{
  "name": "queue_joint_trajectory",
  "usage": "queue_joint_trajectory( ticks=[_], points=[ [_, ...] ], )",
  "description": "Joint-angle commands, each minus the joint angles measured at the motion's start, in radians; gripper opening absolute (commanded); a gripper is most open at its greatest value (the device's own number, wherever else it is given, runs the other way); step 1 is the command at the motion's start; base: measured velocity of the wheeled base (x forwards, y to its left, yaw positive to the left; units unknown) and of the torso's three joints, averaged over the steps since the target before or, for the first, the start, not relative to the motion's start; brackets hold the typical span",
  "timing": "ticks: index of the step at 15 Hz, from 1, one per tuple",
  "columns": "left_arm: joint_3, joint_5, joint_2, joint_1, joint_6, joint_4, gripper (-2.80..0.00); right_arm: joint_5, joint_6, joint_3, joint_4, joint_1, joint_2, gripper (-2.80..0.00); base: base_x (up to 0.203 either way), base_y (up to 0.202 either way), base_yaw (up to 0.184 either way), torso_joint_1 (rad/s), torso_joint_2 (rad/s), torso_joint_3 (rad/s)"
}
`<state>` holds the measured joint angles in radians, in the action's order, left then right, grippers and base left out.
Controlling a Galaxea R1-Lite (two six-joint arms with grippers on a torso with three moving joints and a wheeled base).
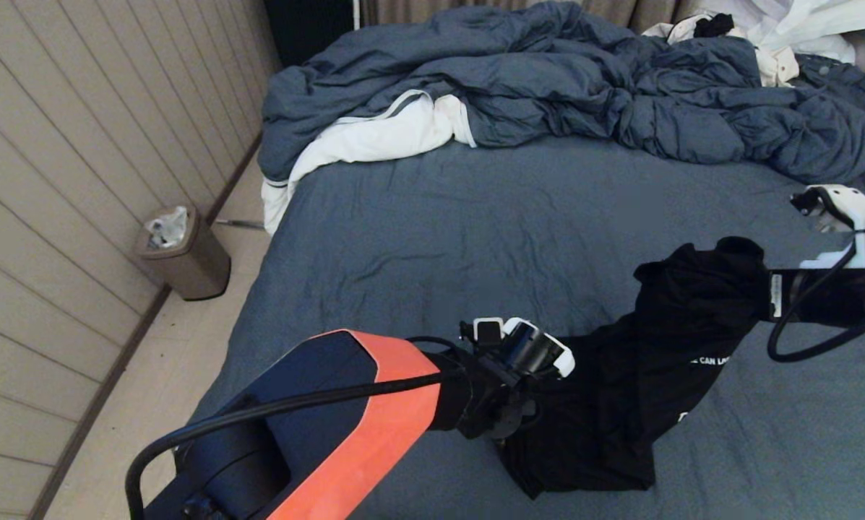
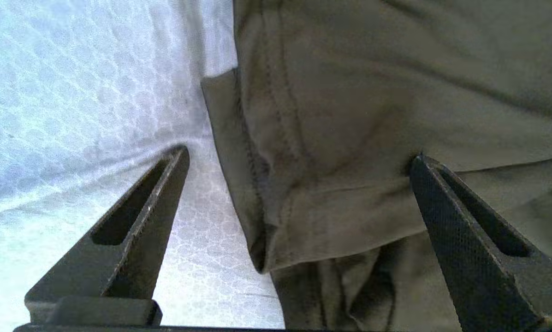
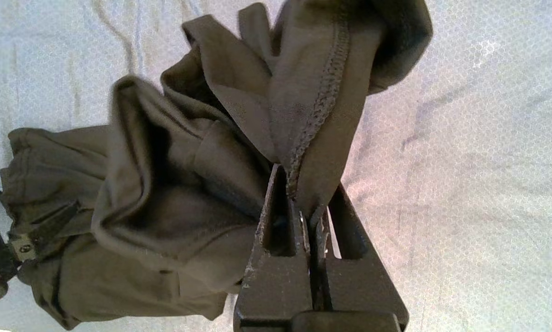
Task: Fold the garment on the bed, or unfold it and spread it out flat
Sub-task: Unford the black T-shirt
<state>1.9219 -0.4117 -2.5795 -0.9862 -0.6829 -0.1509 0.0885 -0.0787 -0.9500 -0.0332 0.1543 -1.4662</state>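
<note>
The big black thin T-shirt (image 1: 642, 383) hangs in a long bunch over the near part of the wide bed with the slate-blue sheet (image 1: 475, 231). Its top end is lifted up on my right side, and its lower end rests in a heap on the sheet close to me. I can see a bit of white lettering on the cloth.

My right gripper (image 3: 310, 207) has its two black fingers pinched tight on a stitched edge of the shirt, holding that end up above the sheet.

My left gripper (image 2: 299, 161) is down low at the shirt's lower end. Its fingers (image 2: 460, 230) stand wide apart. One tip is on the bare sheet and the other is on the dark cloth, with a hemmed edge lying between them. It holds nothing.

Farther back lies a rumpled blue duvet with white lining (image 1: 548, 87). White clothes (image 1: 793, 29) sit in the far corner. A small brown bin (image 1: 185, 253) stands on the floor by the wall.
</note>
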Motion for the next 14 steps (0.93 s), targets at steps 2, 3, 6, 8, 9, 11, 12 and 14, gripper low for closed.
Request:
queue_joint_trajectory(
  ticks=[2,3,6,8,9,11,12,14],
  points=[
    [-0.037,0.002,-0.004,0.006,-0.005,-0.007,0.00,0.000,-0.001,-0.004,-0.001,-0.001,-0.003,-2.80,0.000,0.000,0.000,0.000,0.00,0.000],
    [-0.050,0.007,-0.002,-0.003,-0.002,-0.007,0.00,0.000,-0.003,-0.004,-0.001,0.001,-0.005,-2.80,0.000,0.000,0.000,0.000,0.00,0.000],
    [-0.026,0.004,-0.006,-0.008,0.005,-0.004,0.00,0.000,-0.002,-0.004,-0.001,0.002,-0.008,-2.80,0.000,0.000,0.000,0.000,0.00,0.000],
    [-0.026,0.004,0.002,-0.008,0.003,-0.001,0.00,0.000,-0.001,-0.008,-0.001,-0.001,-0.009,-2.80,0.000,0.000,0.000,0.000,0.00,0.000],
    [-0.026,0.002,0.002,-0.008,0.003,0.001,0.00,0.000,-0.001,-0.009,-0.001,-0.001,-0.010,-2.80,0.000,0.000,0.000,0.000,0.00,0.000],
    [-0.015,0.005,0.001,-0.008,-0.003,-0.002,0.00,0.000,-0.001,-0.011,-0.001,0.001,-0.008,-2.80,0.000,0.000,0.000,0.000,0.00,0.000],
    [-0.018,0.007,0.002,-0.008,0.000,-0.005,0.00,0.000,-0.003,-0.012,-0.001,0.001,-0.008,-2.80,0.000,0.000,0.000,0.000,0.00,0.000],
    [-0.024,0.007,0.002,-0.012,0.006,-0.009,0.00,0.000,-0.003,-0.012,-0.001,0.001,-0.006,-2.80,0.000,0.000,0.000,0.000,0.00,0.000]
  ],
)
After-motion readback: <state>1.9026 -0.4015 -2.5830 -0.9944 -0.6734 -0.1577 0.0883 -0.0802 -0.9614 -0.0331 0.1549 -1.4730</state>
